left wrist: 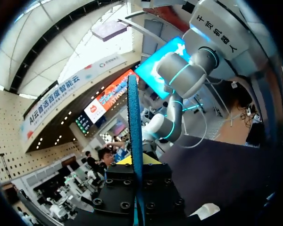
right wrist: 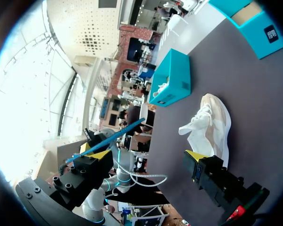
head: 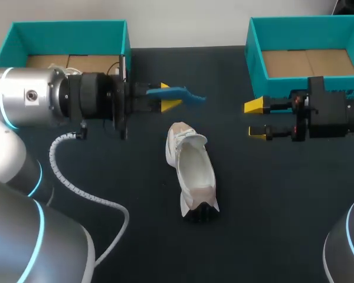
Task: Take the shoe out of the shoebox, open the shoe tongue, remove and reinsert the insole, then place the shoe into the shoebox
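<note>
From the head view, the white shoe lies on the dark table with its mouth showing. Beyond the shoe, on its left side, the left gripper is clamped on the blue insole, which sticks out past the yellow tips. On the shoe's right side the right gripper has its jaws apart and holds nothing. I judge the insole now has to go back in. Its free end should enter the mouth first at a low angle, while the right gripper steadies the shoe. The loose tongue may fold over the mouth and block the way.

Two teal shoeboxes stand well beyond the shoe.

In the left wrist view, the insole stands on edge between the fingers.

In the right wrist view, the shoe lies ahead of the open fingers, and one shoebox stands behind it.
</note>
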Controlling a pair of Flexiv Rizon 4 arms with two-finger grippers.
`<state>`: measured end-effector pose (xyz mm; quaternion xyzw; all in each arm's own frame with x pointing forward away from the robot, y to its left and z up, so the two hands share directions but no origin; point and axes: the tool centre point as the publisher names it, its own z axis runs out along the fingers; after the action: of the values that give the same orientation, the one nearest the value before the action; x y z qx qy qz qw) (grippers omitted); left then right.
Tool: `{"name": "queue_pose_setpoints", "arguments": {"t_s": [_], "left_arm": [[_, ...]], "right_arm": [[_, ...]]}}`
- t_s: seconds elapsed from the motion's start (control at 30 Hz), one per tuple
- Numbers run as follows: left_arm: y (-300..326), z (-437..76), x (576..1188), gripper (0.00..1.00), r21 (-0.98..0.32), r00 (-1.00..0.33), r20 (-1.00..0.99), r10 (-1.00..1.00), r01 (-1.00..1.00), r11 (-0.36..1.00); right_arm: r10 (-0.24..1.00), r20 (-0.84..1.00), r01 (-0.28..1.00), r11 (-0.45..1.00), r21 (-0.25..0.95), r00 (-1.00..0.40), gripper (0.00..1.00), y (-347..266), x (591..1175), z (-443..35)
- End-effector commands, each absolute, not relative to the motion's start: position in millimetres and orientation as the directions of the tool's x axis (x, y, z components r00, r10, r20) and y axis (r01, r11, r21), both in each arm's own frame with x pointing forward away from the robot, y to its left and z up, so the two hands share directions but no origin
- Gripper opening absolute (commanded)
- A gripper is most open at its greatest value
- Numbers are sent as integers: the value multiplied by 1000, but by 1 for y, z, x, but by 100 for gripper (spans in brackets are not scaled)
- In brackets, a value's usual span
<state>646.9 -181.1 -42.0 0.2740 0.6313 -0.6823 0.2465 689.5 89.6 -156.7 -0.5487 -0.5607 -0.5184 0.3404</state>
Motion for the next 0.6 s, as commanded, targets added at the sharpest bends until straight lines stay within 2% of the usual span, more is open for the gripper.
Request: {"name": "queue_pose_setpoints", "arguments": {"t_s": [0.03,0.1,0.13,0.33,0.37,0.4,0.43,0.5,0.53,0.6], "left_arm": [[-180,-49,643,0,-518,-529,-847,-61,845,-136],[-179,-55,644,0,-483,-492,-868,-67,868,-118],[-178,-62,644,0,-403,-413,-907,-80,908,-117],[-173,-87,638,0,-207,-215,-973,-84,973,-103],[-173,-89,638,0,-234,-243,-966,-90,967,-103],[-172,-93,637,0,-118,-127,-988,-85,987,-109],[-173,-97,636,0,-113,-122,-989,-82,988,-103],[-173,-105,633,0,8,1,-998,-59,994,-108],[-173,-106,633,0,-36,-43,-996,-72,994,-99],[-174,-113,631,0,31,26,-998,-50,995,-93]], "right_arm": [[264,950,968,-140,207,-165,100,92,690,-158],[264,950,968,-140,207,-165,100,92,690,-158],[264,950,968,-140,207,-165,100,92,690,-158],[251,955,969,-147,200,-159,100,95,690,-157],[247,956,969,-147,200,-160,100,97,691,-156],[240,958,970,-143,194,-156,100,98,692,-156],[236,960,973,-139,183,-147,100,100,692,-155],[228,962,973,-140,182,-147,100,103,693,-154],[227,963,974,-137,178,-144,100,105,694,-153],[224,964,975,-137,176,-142,100,108,695,-151]]}}
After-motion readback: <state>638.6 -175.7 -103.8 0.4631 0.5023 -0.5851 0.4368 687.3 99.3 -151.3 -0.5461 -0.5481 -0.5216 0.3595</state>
